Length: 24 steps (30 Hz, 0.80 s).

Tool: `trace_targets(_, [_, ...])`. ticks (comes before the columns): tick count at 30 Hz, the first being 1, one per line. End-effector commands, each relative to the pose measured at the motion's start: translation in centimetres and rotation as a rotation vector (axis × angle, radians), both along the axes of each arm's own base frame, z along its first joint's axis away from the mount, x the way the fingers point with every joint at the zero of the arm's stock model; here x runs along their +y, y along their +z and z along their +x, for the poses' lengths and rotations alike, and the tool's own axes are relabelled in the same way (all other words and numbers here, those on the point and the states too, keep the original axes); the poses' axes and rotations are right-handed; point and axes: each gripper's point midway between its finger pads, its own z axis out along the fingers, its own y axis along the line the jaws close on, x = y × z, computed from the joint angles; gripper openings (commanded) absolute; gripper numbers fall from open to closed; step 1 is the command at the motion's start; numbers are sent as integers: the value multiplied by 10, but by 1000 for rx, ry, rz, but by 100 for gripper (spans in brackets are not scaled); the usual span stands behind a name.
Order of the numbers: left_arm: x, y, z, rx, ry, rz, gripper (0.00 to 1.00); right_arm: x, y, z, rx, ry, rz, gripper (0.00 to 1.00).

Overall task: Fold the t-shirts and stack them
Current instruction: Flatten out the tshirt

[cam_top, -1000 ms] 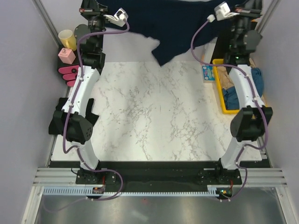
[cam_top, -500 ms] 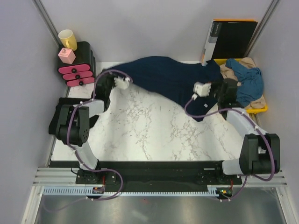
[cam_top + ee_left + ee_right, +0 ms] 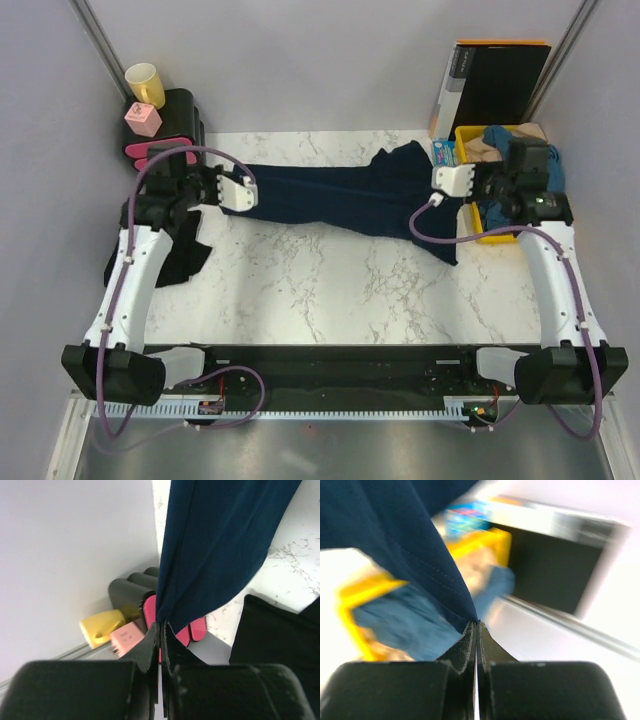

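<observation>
Top view only: the navy t-shirt (image 3: pixel 330 195) is pulled long over the surface (image 3: pixel 330 280), one end by the yellow tray (image 3: pixel 497 237), the other far from it.
Wrist views only: each pinch up close; the right view is blurry.
Arms: both bent, reaching in high.
Left fingers (image 3: pixel 150 650): squeezed tight on the far shirt end.
Right fingers (image 3: pixel 467 645): squeezed tight on the end by the tray.

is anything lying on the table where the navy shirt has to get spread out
Nothing visible does. Both the left pincer and right pincer pinch the navy t-shirt; the marble table in front of it is bare. The black shirt lies at its left edge.
</observation>
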Motion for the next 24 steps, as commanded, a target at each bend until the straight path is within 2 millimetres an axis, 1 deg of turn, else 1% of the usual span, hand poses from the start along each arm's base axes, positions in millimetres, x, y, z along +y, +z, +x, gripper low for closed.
trace_targets(1, [1, 42, -56, 178, 56, -96, 2, -4, 81, -18, -113, -30, 46, 0])
trace_targets(2, [3, 59, -58, 134, 64, -106, 2, -4, 112, -20, -185, -28, 43, 0])
trace_targets(3, [4, 73, -60, 96, 65, -106, 2, -5, 129, -21, -225, -35, 36, 0])
trace_targets(4, [7, 94, -60, 32, 68, -93, 2, -7, 147, -22, -269, -39, 29, 0])
trace_targets(5, [9, 112, -63, -32, 62, -75, 2, -8, 182, -26, -353, -46, 23, 0])
trace_targets(6, [11, 126, -64, -80, 64, -63, 2, -11, 199, -26, -394, -58, 20, 0])
trace_targets(7, [16, 152, -61, -174, 81, -54, 2, -11, 224, -27, -467, -63, 24, 0])
trace_targets(8, [17, 167, -62, -224, 79, -43, 2, -12, 254, -33, -548, -69, 34, 0])
trace_targets(9, [18, 182, -65, -274, 80, -40, 2, -12, 270, -37, -600, -72, 35, 0])
trace_targets(10, [21, 209, -66, -363, 89, -36, 2, -15, 296, -40, -697, -82, 30, 0])
trace_targets(12, [29, 240, -66, -476, 110, 10, 2, -17, 319, -44, -787, -84, -10, 0])
trace_targets(13, [32, 266, -66, -570, 122, 28, 2, -21, 336, -46, -853, -102, -30, 0])
trace_targets(14, [35, 282, -66, -631, 131, 61, 2, -22, 350, -49, -897, -106, -43, 0])
trace_targets(15, [37, 294, -67, -670, 137, 73, 2, -22, 356, -44, -910, -103, -63, 0])
trace_targets(16, [37, 312, -70, -721, 133, 76, 2, -23, 369, -46, -948, -110, -75, 0])
trace_targets(17, [36, 329, -71, -778, 125, 88, 2, -23, 391, -55, -1009, -110, -77, 0])
trace_targets(18, [37, 341, -73, -821, 128, 87, 2, -22, 397, -49, -1025, -106, -87, 0])
trace_targets(19, [35, 353, -74, -860, 119, 77, 2, -22, 407, -52, -1055, -106, -88, 0])
trace_targets(20, [34, 357, -75, -870, 115, 69, 2, -21, 417, -57, -1085, -98, -83, 0])
trace_targets(21, [34, 359, -75, -873, 111, 61, 2, -19, 419, -57, -1092, -92, -86, 0])
trace_targets(22, [34, 356, -73, -867, 112, 63, 2, -19, 419, -58, -1092, -88, -90, 0])
trace_targets(23, [34, 354, -72, -864, 109, 69, 2, -18, 413, -54, -1076, -84, -93, 0])
trace_targets(24, [34, 348, -68, -849, 106, 63, 2, -18, 409, -55, -1070, -80, -92, 0])
